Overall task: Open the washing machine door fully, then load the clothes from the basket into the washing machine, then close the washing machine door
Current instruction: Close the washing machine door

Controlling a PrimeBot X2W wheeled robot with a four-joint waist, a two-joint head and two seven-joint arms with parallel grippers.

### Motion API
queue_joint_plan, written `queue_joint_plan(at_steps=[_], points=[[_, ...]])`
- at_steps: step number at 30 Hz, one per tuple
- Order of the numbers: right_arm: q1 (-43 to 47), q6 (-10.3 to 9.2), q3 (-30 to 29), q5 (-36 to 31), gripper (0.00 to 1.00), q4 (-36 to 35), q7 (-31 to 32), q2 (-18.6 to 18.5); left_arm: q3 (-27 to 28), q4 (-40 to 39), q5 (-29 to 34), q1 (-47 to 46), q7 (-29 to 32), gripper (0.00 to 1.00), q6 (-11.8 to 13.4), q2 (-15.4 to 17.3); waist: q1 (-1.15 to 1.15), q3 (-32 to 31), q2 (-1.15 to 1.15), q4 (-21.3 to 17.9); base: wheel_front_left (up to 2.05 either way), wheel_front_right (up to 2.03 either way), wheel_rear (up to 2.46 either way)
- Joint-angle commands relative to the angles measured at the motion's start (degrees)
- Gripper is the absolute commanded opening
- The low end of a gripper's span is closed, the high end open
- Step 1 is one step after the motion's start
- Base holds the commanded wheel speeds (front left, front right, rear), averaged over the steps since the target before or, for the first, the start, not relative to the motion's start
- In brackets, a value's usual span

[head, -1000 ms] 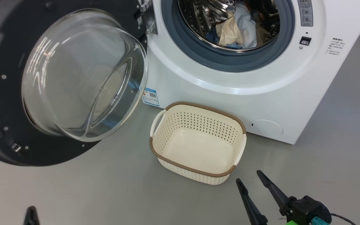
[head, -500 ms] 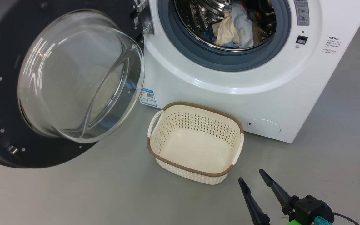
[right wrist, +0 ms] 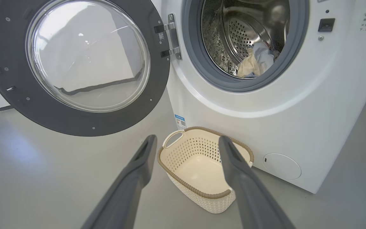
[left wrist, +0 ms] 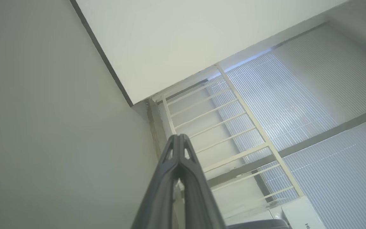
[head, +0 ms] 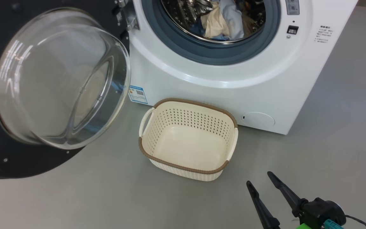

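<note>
Floor (head: 75,203) is lying grey and smooth under the big white washing machine (head: 221,92). The washing machine door (head: 11,168) is hanging wide open at its left. The basket (head: 183,167) is sitting on the floor just in front, and the clothes (head: 221,25) are lying in the drum (head: 179,12). The right gripper (head: 259,178) is hovering with fingers spread; the left gripper (left wrist: 178,137), pressed together, is pointing at a wall (left wrist: 43,127).
</note>
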Motion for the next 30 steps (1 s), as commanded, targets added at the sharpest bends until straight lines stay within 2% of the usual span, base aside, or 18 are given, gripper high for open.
queue_joint_plan(at_steps=[1,6,12,21,30], points=[[-1.9,0.08,1.1,-0.2,1.0,-1.7,-0.2,-1.0,2.4,1.2,-2.4,-3.1,1.6,0.0,0.2,4.6,0.0,1.2,0.0,-1.1,0.0,0.0,0.0],[-2.3,0.08,1.1,-0.2,1.0,-2.5,0.5,-2.3,3.8,6.5,-6.7,-5.6,5.6,0.0,-0.9,6.8,0.0,2.5,0.0,-2.3,0.0,0.0,0.0],[-2.4,0.08,0.8,-0.4,1.0,-4.3,1.9,-3.9,2.6,9.7,-9.8,-6.9,11.7,0.0,-2.6,7.9,0.0,4.3,0.0,-2.8,0.0,0.0,0.0],[-2.6,0.08,0.7,-0.7,1.0,-6.0,3.2,-4.6,1.4,11.3,-11.7,-7.3,16.0,0.0,-4.1,7.8,0.0,5.7,0.0,-3.0,0.0,0.0,0.0],[-2.9,0.08,0.5,-0.5,1.0,-6.6,3.6,-4.9,0.2,11.6,-12.7,-6.3,19.8,0.0,-4.1,6.9,0.0,6.7,0.0,-3.1,0.0,0.0,0.0]])
